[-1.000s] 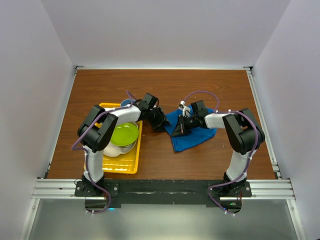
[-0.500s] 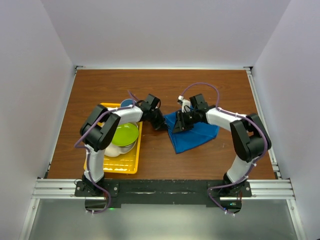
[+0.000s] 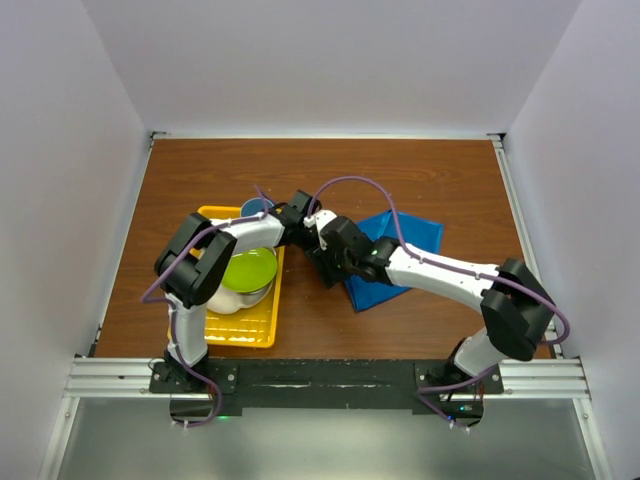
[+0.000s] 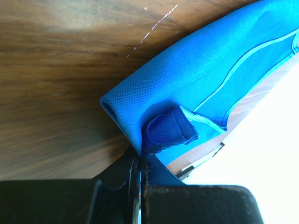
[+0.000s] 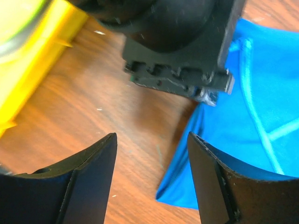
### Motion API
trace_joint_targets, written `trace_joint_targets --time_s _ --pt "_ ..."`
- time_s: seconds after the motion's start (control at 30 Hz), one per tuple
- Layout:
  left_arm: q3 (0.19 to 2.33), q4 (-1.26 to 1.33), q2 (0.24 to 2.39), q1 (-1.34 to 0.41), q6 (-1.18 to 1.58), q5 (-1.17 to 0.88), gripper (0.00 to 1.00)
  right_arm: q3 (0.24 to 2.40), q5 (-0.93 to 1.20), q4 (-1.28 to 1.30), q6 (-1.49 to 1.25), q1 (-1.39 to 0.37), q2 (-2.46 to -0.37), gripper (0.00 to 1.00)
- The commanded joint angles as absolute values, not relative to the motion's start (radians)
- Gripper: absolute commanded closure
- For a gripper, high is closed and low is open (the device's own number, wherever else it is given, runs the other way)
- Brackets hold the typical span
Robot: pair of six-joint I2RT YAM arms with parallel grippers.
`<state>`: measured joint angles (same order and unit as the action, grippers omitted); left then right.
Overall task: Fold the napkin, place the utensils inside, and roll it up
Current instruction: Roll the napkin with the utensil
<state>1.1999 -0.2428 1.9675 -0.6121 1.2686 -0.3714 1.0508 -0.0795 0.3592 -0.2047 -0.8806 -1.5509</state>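
At the far left sits the yellow tray (image 3: pixel 245 328), carrying a lime-green bowl (image 3: pixel 248 268) with a paler dish (image 3: pixel 228 300) under it. A small blue cup (image 3: pixel 256 207) stands at its far edge.

Just right of the tray, the left gripper (image 4: pixel 139 161) is clamped on the blue napkin (image 3: pixel 410 238). The left wrist view shows its 2 fingers pressed together on a folded-over edge, with a small darker hem tab bunched just above the tips.

Beside it, the right gripper (image 5: pixel 152 175) has its 2 fingers apart with bare wood and the napkin's edge between them. It is over the table (image 3: pixel 420 180), near the cloth's near-left corner and close to the left arm's wrist.

The napkin lies on the table right of centre, apart from the tray and partly under the right arm. It looks doubled over at least once. No fork shows in any view.

The cloth looks light, thin and limp, so it will likely sag from any 1 pinch point and hold no crease by itself. The hemmed edge or a corner seems the best hold, as the stitching gives the fingers something firmer. With 1 gripper at each end of the same edge, the fold should stay square, while a pull from the middle would probably only bunch it.
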Motion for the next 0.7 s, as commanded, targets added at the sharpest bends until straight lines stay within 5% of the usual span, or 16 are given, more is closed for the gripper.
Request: trace_joint_targets --time_s 0.0,0.4,0.6,0.67 --pt "1.178 -0.308 1.933 -0.606 1.339 -0.393 1.0 1.028 -0.351 0.351 -0.198 -0.936 -1.558 0.35" --pt "1.167 -0.308 1.93 -0.607 1.35 -0.411 1.0 0.997 -0.414 0.316 -0.212 -0.956 -1.634 0.34" --pt "1.164 -0.313 1.927 -0.606 1.35 -0.413 1.0 0.986 -0.442 0.299 -0.222 -0.956 -1.663 0.49" --pt "1.163 -0.311 1.928 -0.607 1.35 -0.414 1.0 0.983 -0.457 0.31 -0.229 -0.956 -1.658 0.65"
